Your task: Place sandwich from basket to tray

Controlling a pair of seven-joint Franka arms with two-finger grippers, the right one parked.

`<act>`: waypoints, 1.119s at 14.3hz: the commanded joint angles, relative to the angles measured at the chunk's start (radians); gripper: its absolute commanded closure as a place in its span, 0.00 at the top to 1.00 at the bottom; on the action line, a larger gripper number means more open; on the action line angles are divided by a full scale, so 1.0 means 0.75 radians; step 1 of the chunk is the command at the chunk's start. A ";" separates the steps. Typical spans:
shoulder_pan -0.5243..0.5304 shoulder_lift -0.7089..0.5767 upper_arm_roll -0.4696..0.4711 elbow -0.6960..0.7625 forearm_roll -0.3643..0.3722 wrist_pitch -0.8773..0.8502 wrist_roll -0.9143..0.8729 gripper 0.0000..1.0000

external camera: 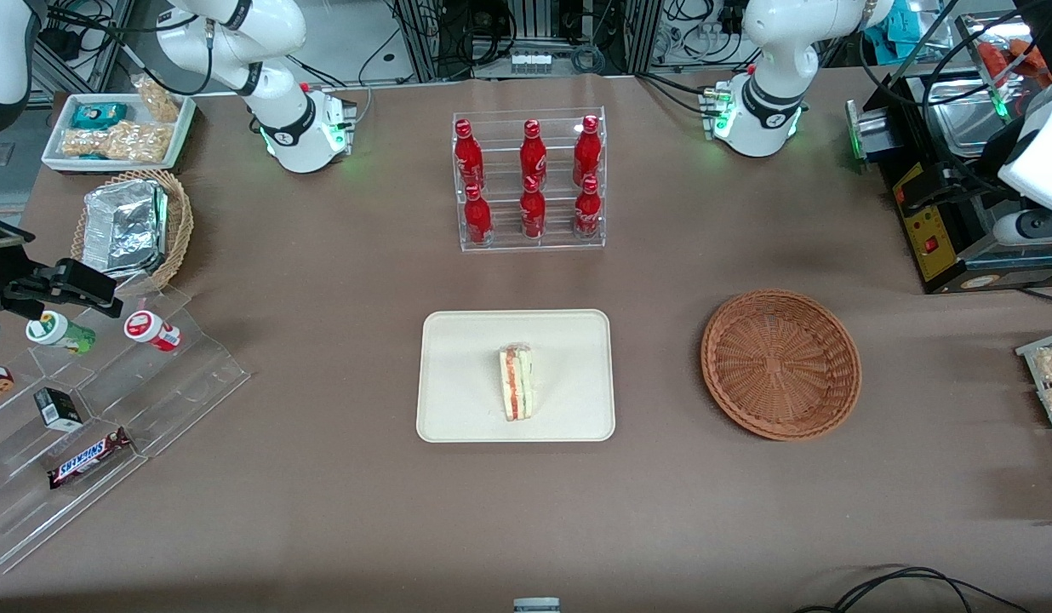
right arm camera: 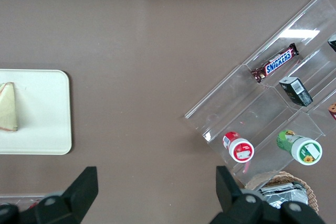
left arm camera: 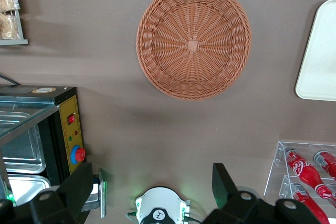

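left gripper (left arm camera: 152, 192) raised high above the table, looking straight down; fingers (left arm camera: 79, 182) spread wide apart, nothing between them, touching nothing. seen past the gap between the fingers: the round base of the working arm (left arm camera: 160, 211) with green lights, on the brown table (left arm camera: 105, 129).

sandwich (external camera: 517, 382) lying on the cream tray (external camera: 458, 409), near its middle, standing on a cut edge with the orange-red and green filling layers showing as stripes. same sandwich (right arm camera: 7, 107) visible in the right wrist view, resting on the tray (right arm camera: 47, 129), apart from its rim.

reddish-brown wicker basket (external camera: 781, 363) beside the tray, toward the working arm's end of the table, well apart from it and with nothing in it. in the left wrist view, basket (left arm camera: 193, 40) directly under the camera, woven bottom fully bare, with a rounded corner of the tray (left arm camera: 319, 56) near it.

farther from the front camera than the tray: a clear acrylic rack (external camera: 530, 179) holding six red cola bottles (external camera: 533, 153) in two rows. toward the parked arm's end: a stepped clear display stand (external camera: 109, 400) with a snickers bar (external camera: 89, 457), two small lidded cups (external camera: 151, 330) and small boxes; a tan wicker basket with foil (external camera: 130, 226); a white tray of snack packets (external camera: 117, 128). at the working arm's end, a black and steel appliance (external camera: 943, 196) with a yellow panel.
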 commanded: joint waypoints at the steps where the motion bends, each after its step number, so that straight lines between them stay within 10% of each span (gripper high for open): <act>1: -0.016 -0.013 -0.014 -0.002 0.020 -0.006 0.018 1.00; 16: -0.138 -0.013 0.115 0.015 -0.037 0.092 0.011 1.00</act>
